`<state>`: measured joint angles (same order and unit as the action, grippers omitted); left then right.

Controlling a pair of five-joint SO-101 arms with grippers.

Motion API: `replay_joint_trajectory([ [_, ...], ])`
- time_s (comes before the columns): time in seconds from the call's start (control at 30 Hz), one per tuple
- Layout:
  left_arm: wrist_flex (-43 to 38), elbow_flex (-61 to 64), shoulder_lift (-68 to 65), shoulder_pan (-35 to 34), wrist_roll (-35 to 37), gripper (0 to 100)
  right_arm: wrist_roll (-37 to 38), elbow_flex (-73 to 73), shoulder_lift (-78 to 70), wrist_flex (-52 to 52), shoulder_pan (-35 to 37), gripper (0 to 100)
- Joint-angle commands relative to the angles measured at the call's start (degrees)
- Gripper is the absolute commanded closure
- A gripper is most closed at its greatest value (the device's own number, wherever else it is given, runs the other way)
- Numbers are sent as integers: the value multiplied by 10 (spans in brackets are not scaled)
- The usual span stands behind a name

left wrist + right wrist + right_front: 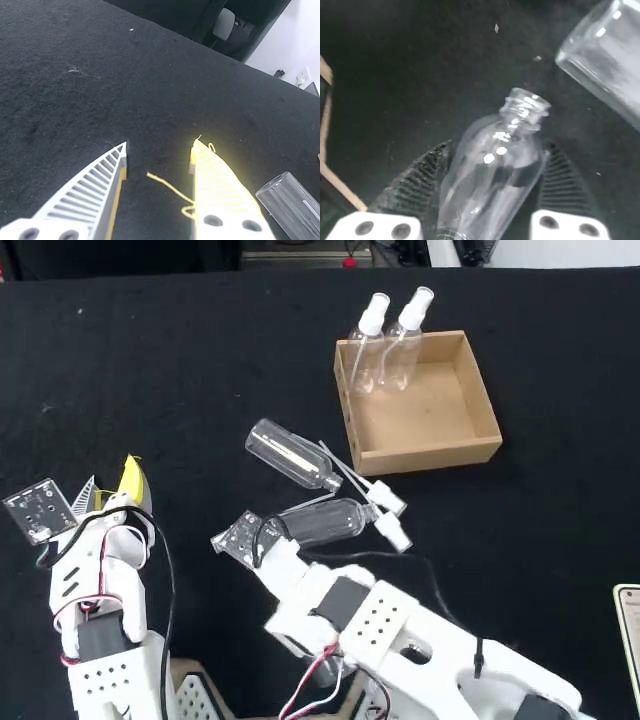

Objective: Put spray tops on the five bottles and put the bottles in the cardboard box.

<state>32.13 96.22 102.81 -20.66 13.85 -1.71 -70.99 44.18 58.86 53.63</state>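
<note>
The cardboard box [470, 450] sits at the table's far right. Two clear bottles with white spray tops [388, 345] lean in its far-left corner. One capless clear bottle [293, 455] lies on the black cloth near the box. A second capless bottle [325, 522] [492, 185] lies at the tip of the right arm [345, 605], with my right gripper [497, 145] closing on its body and its open neck pointing away. Two loose spray tops [388, 515] lie by its neck. My left gripper [108, 485] [159, 146] is open over bare cloth at the near left, holding nothing.
A pale flat object [630, 630] pokes in at the right edge. A tan board [195, 685] lies between the arm bases. The base of a clear bottle [290, 205] shows near the left gripper's yellow finger. Dark cloth covers the table.
</note>
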Motion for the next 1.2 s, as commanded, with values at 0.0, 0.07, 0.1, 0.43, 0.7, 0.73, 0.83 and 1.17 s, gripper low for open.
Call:
replay_joint_trajectory([
  [0.0, -14, 12, 1, 7, 6, 798, 47, 33, 1, 16, -32, 884],
  [0.07, -14, 12, 1, 7, 6, 798, 91, 33, 1, 14, -58, 919],
  [0.1, -14, 12, 1, 7, 6, 798, 125, 34, 2, 14, -77, 934],
  [0.43, -14, 12, 1, 7, 6, 798, 570, 15, 4, 14, -223, 953],
  [0.7, -14, 12, 1, 7, 6, 798, 600, -22, 4, 18, -229, 939],
  [0.73, -14, 12, 1, 8, 6, 798, 600, -22, 4, 23, -229, 912],
  [0.83, -13, 12, 1, 19, 6, 798, 550, -16, 3, 32, -229, 809],
  [1.17, -12, 12, 1, 26, -19, 798, 474, 96, 0, 203, -229, 786],
])
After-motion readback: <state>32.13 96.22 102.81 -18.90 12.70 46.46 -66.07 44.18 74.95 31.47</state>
